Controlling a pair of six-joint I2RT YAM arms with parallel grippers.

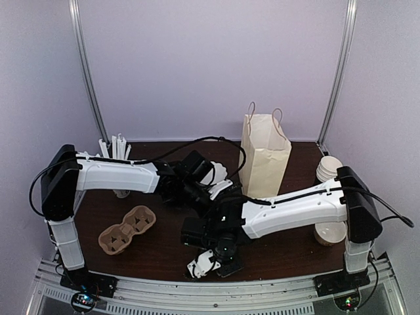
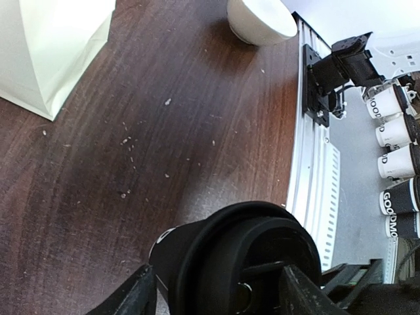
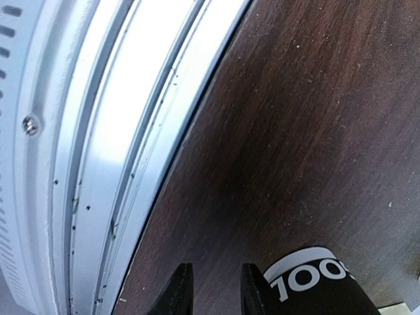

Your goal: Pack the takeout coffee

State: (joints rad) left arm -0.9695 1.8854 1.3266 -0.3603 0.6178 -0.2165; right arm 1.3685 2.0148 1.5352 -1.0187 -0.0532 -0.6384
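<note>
- The coffee cup (image 2: pixel 246 262) is seen at bottom centre of the left wrist view, with its black lid toward the camera. It is clasped by the left gripper (image 2: pixel 220 285), one finger at each side just under the lid. Whether it is lifted or resting on the table cannot be told.
- In the top view the cup is hidden at centre frame, where the two arms cross.
- The right gripper (image 3: pixel 215 285) is seen with jaws narrowly parted and nothing between them. It is close to the metal rail (image 3: pixel 111 131) at the left of its view.
- Risk: the grip is taken near the lid, so the lid may be popped off, or the cup dropped, if it is squeezed or slips.
- Risk: the arms are stacked closely, so a swing toward the paper bag (image 1: pixel 266 157), right of centre, could be fouled by the right arm.
- Risk: the bag is upright and looks light, so it could be tipped if its rim is clipped.
- Writing: "GOODMO", cut by the frame edge, is read on spare cups (image 2: pixel 396 138) at the right edge of the left wrist view.
- Writing: what looks like "100", partly cut off, is read on a black band (image 3: pixel 315 289) at lower right of the right wrist view, just beside one finger. What it belongs to cannot be told.
</note>
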